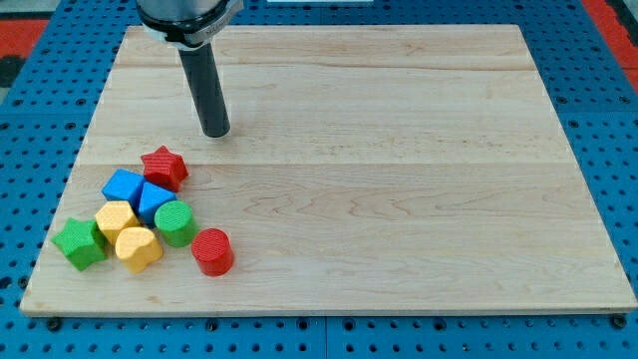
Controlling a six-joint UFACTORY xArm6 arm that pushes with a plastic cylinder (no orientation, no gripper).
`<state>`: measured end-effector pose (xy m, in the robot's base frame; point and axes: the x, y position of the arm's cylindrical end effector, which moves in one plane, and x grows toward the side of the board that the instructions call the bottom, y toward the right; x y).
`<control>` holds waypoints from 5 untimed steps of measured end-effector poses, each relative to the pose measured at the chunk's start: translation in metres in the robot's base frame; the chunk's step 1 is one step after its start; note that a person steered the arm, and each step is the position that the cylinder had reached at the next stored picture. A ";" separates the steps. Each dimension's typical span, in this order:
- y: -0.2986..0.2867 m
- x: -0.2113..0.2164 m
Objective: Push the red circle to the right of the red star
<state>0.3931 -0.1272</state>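
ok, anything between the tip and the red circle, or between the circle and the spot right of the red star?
Nothing visible. My tip sits above the cluster; bare board runs from it down to the red circle. The green cylinder lies just left of that line. The wooden board right of the red star has no blocks.

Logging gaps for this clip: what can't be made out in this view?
- Arm above the rod: cut off by the view's top; only my tip and the rod show.
- Blue blocks: packed together, exact shapes unclear.
- Green cylinder: lower side hidden by a yellow block.
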 end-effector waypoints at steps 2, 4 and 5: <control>0.000 0.000; 0.087 -0.026; 0.173 0.044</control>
<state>0.4372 0.0460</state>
